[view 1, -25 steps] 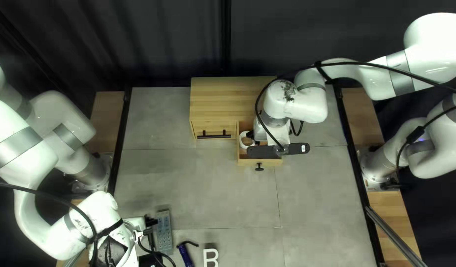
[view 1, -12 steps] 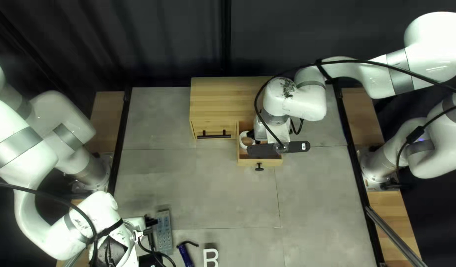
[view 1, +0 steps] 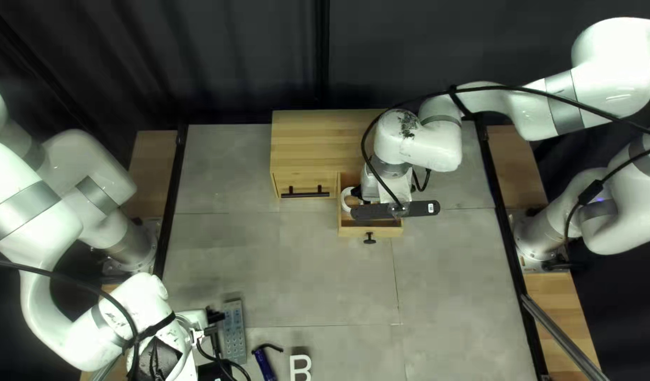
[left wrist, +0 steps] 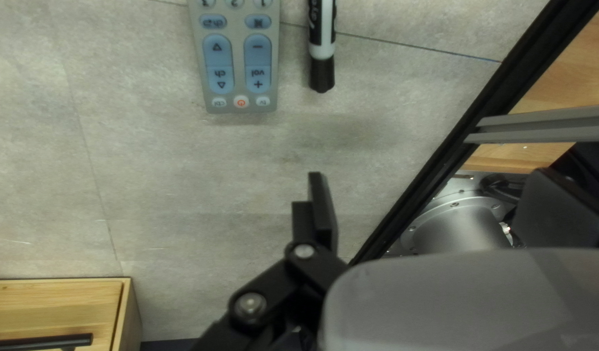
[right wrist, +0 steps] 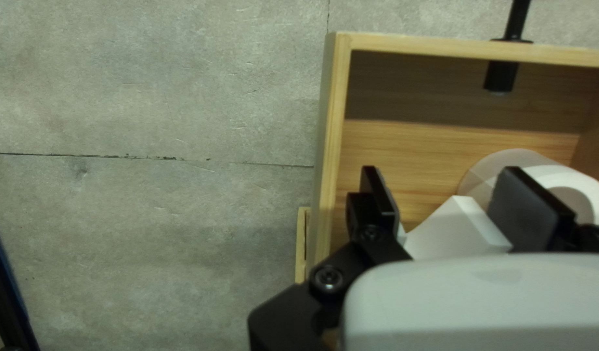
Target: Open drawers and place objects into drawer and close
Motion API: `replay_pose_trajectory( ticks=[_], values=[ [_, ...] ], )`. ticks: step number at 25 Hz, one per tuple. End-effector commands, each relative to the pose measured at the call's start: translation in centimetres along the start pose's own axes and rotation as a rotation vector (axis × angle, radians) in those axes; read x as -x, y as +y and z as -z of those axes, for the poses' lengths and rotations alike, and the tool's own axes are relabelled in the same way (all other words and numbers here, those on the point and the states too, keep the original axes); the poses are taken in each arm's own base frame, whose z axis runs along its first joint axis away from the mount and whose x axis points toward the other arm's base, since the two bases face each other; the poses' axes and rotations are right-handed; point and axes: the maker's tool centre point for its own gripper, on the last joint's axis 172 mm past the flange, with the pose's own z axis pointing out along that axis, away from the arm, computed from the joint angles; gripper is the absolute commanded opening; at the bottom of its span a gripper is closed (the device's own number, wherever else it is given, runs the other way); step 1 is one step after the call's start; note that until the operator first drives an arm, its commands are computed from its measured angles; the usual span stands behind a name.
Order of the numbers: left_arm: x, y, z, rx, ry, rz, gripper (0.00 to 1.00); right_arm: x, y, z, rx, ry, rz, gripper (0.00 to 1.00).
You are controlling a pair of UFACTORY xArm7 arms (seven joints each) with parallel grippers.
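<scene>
One cabinet [view 1: 332, 141], its drawer [right wrist: 335, 143] pulled out, presumably for loading. My left gripper [left wrist: 429, 171]: wide, nothing held. My right gripper [right wrist: 442, 169]: narrower, inside drawer, pinching white block [right wrist: 456, 227], likely for placing near white roll [right wrist: 553, 171].

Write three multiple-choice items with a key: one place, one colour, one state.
1. Where is the white roll?
A beside the marker
B in the open drawer
C beside the white letter

2. What colour are the remote's long buttons?
A blue
B red
C yellow

3. How is the bar-handled drawer?
A half out
B fully out
C shut

Key:
1 B: the right wrist view shows it within the walls.
2 A: they look blue in the left wrist view.
3 C: its front sits flush with the cabinet.
</scene>
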Motion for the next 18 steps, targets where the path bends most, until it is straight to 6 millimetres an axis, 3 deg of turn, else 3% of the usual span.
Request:
replay_pose_trajectory(
  ticks=[1, 2, 3, 4, 5, 6, 7, 8, 9, 11, 12, 13, 14, 15, 18],
  values=[
    [0.0, 0.0, 0.0, 0.0, 0.0, 0.0, 1.0, 0.2, 0.1, -0.1, 0.001, 0.0, 0.0, 0.11],
    [0.0, 0.0, 0.0, 0.0, 0.0, 0.0, 1.0, 0.2, 0.1, -0.1, 0.002, 0.0, 0.0, 0.14],
    [0.0, 0.0, 0.0, 0.0, 0.0, 0.0, 1.0, 0.2, 0.1, -0.1, 0.001, -0.001, 0.0, 0.26],
    [0.0, 0.0, 0.0, 0.0, 0.0, 0.0, 1.0, 0.2, 0.1, -0.1, 0.001, -0.001, 0.0, 0.68],
    [0.0, 0.0, 0.0, 0.0, 0.0, 0.0, 1.0, 0.3, 0.0, 0.0, 0.002, -0.002, -0.001, 1.0],
    [0.0, 0.0, 0.0, 0.0, 0.0, 0.0, 1.0, 0.3, 0.0, 0.0, 0.002, -0.002, -0.001, 1.0],
    [0.0, 0.0, 0.0, 0.0, 0.0, 0.0, 1.0, 0.3, -0.1, 0.0, 0.003, -0.006, -0.003, 0.46],
    [0.0, 0.0, 0.0, 0.0, 0.0, 0.0, 1.0, 0.4, -0.1, 0.2, 0.007, -0.01, -0.006, 0.1],
    [0.0, 0.0, 0.0, 0.0, 0.0, 0.0, 1.0, 0.4, -0.1, 0.2, 0.007, -0.01, -0.006, 0.0],
    [0.0, 0.0, 0.0, 0.0, 0.0, 0.0, 1.0, 0.5, -0.4, 0.7, 0.015, -0.018, -0.013, 0.03],
    [0.0, 0.0, 0.0, 0.0, 0.0, 0.0, 1.0, 0.5, -0.5, 0.9, 0.017, -0.021, -0.016, 0.19],
    [0.0, 0.0, 0.0, 0.0, 0.0, 0.0, 1.0, 0.5, -0.5, 0.9, 0.017, -0.021, -0.016, 0.27],
    [0.0, 0.0, 0.0, 0.0, 0.0, 0.0, 1.0, 0.6, -0.7, 1.1, 0.02, -0.025, -0.02, 0.23],
    [0.0, 0.0, 0.0, 0.0, 0.0, 0.0, 1.0, 0.6, -0.8, 1.2, 0.022, -0.027, -0.022, 0.08],
    [0.0, 0.0, 0.0, 0.0, 0.0, 0.0, 1.0, 0.5, -0.8, 1.6, 0.028, -0.034, -0.028, 0.05]
  ],
)
